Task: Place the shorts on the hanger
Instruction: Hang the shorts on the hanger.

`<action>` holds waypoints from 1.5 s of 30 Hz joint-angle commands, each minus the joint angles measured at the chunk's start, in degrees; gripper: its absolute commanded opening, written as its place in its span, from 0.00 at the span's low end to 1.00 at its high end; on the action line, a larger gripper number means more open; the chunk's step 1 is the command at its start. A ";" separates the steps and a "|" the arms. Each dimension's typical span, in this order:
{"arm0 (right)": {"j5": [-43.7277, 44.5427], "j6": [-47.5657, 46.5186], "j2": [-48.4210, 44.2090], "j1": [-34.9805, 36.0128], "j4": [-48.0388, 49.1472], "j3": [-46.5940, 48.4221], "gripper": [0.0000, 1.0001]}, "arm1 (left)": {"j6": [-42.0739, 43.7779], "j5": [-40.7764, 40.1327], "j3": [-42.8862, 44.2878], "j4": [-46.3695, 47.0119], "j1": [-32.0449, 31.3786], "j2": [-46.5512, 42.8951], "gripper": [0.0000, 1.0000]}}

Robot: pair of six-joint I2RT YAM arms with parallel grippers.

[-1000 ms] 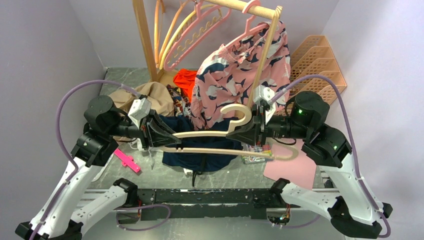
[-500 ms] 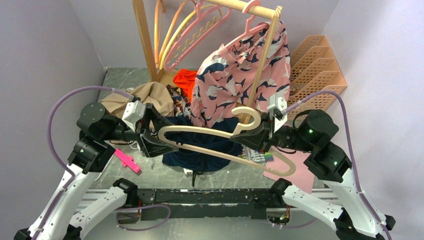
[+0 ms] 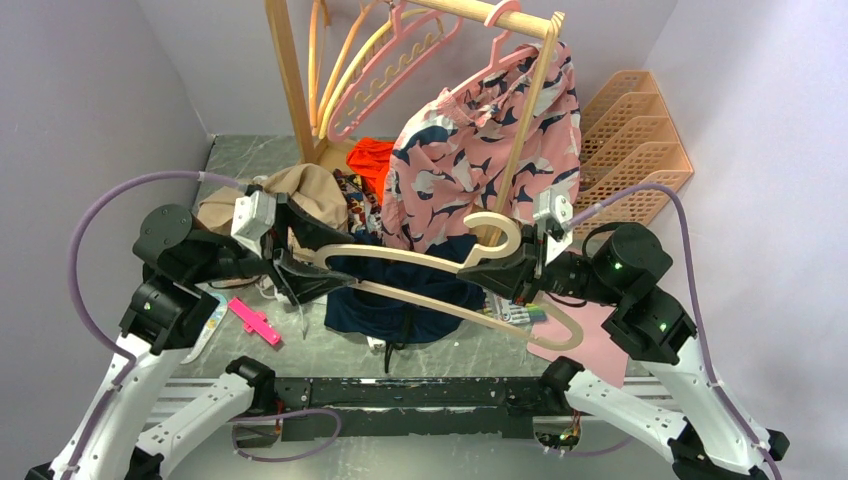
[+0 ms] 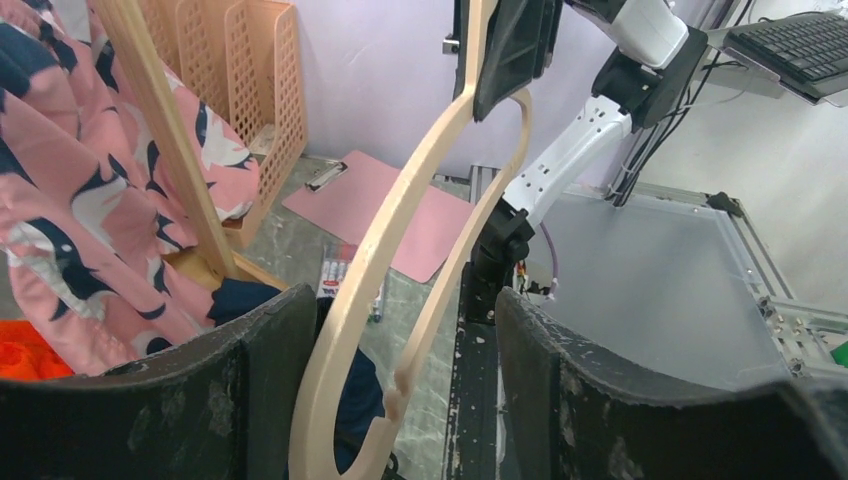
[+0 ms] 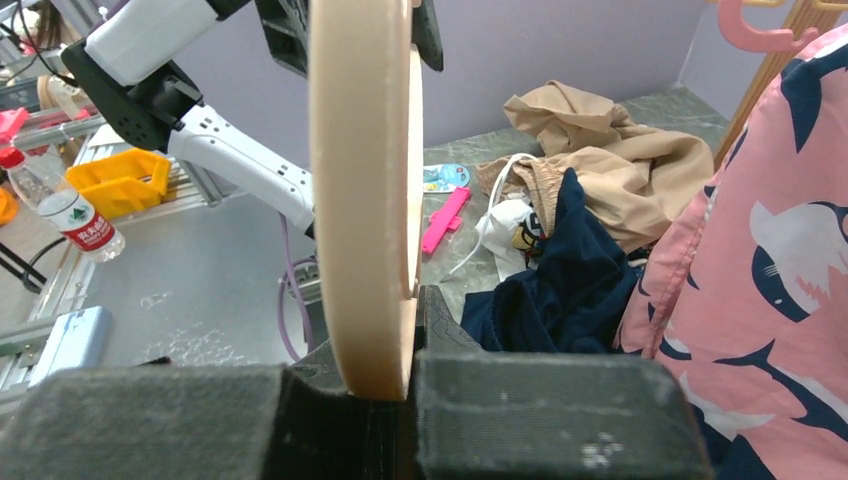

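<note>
Dark navy shorts (image 3: 390, 315) crumpled on the worktop (image 3: 330, 352) between the two arms, directly beneath the cream hanger (image 3: 400, 255). Hanger aloft and tilted, clenched near its hook by the right tool (image 3: 482, 270); left tool (image 3: 300, 268) released, fingers spread either side of the hanger's opposite end. Behind: tan garment (image 3: 300, 190) heaped at the left, pink printed shorts (image 3: 470, 150) hanging from a wooden rack (image 3: 292, 90).
</note>
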 commanded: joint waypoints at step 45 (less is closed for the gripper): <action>-7.87 4.10 2.18 -0.18 7.28 -7.54 0.00 | 18.67 -7.84 13.72 -17.54 -19.67 25.03 0.07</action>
